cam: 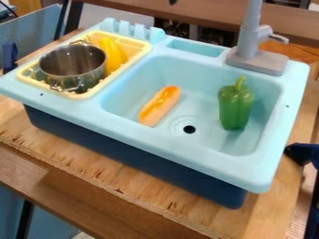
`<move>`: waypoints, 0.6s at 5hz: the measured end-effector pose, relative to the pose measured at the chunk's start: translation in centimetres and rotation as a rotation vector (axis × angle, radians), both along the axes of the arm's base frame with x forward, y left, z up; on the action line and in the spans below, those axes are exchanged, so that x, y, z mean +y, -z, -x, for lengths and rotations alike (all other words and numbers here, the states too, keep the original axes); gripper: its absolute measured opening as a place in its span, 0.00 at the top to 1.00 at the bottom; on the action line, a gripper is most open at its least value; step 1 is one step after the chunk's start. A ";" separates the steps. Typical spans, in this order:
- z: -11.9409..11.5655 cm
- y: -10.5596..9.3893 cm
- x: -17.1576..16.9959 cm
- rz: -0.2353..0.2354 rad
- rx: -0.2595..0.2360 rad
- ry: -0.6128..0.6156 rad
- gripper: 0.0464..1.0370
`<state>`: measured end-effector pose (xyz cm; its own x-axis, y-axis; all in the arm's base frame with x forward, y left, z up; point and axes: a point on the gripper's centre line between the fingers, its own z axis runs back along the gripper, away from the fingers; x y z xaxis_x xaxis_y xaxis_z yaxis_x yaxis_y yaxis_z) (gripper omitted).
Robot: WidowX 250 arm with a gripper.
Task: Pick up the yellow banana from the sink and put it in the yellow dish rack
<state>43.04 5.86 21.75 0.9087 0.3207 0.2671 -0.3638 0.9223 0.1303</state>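
Pale blue plastic forms the toy sink [174,147], which stands on a wooden counter [137,191]. At the top edge of the camera view, a small dark tip looks like the end of the hand [173,2], high beyond the sink's back edge. Whether it is apart, together or clamped on something, I cannot tell. An orange-topped toy bun [160,106] lies at a slant in the basin, left of the drain hole [189,129]; a green pepper [235,107] is to the right of it, stem toward the back.

Good handling of either would likely mean coming down steeply, well clear of the grey faucet [249,37]. The bun would probably be best squeezed across its narrow width, near the middle, and lightly; the pepper's rounded sides could slip unless gripped evenly, below the stem.

Part of a yellow toy [113,55] is hidden behind the metal pot [73,65] in the yellow rack [147,46], so its full shape is unclear. Whatever lies under the pot is hard to make out. The black object [302,153] at the right edge is cut off and cannot be identified.
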 end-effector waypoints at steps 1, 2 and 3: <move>1.7 1.5 -4.1 -0.058 0.094 0.173 0.04; 5.8 2.0 -7.7 -0.083 0.157 0.313 0.04; 9.4 3.0 -8.0 -0.021 0.164 0.345 0.04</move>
<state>33.59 -2.10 18.72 0.9936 -0.0152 0.1122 -0.0055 0.9834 0.1816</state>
